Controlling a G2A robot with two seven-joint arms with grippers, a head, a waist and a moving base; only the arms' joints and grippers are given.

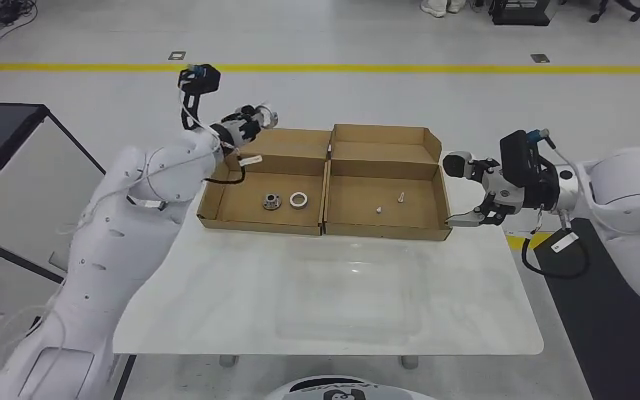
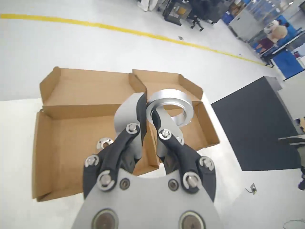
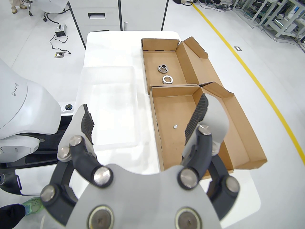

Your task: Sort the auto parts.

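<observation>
Silver metal is clamped in the left claw (image 2: 147, 109): a large ring (image 2: 171, 94) is gripped by its wall, with one finger seen through the hole and the other outside, and it is held in the air above the counter (image 1: 200, 300). Below this claw and slightly nearer the robot, the left box (image 1: 240, 205) of brown cardboard is seen lying open. On the box floor beneath the claw a flanged hub (image 1: 271, 200) is found, with a small ring (image 1: 298, 199) just beside it but apart from it, on the side toward the right claw (image 1: 462, 190). The right claw is held with its fingers spread wide and nothing between them, just off the outer end of the right box (image 1: 350, 205), which is set wall to wall against the left box. Between the two claws, on the floor of the right box, a bolt (image 1: 400, 197) and a nut (image 1: 379, 210) are seen near each other; the bolt is the nearer to the right claw. A clear tray (image 1: 340, 300) is placed on the counter, on the robot's side of both boxes, nearer the body than either claw.
</observation>
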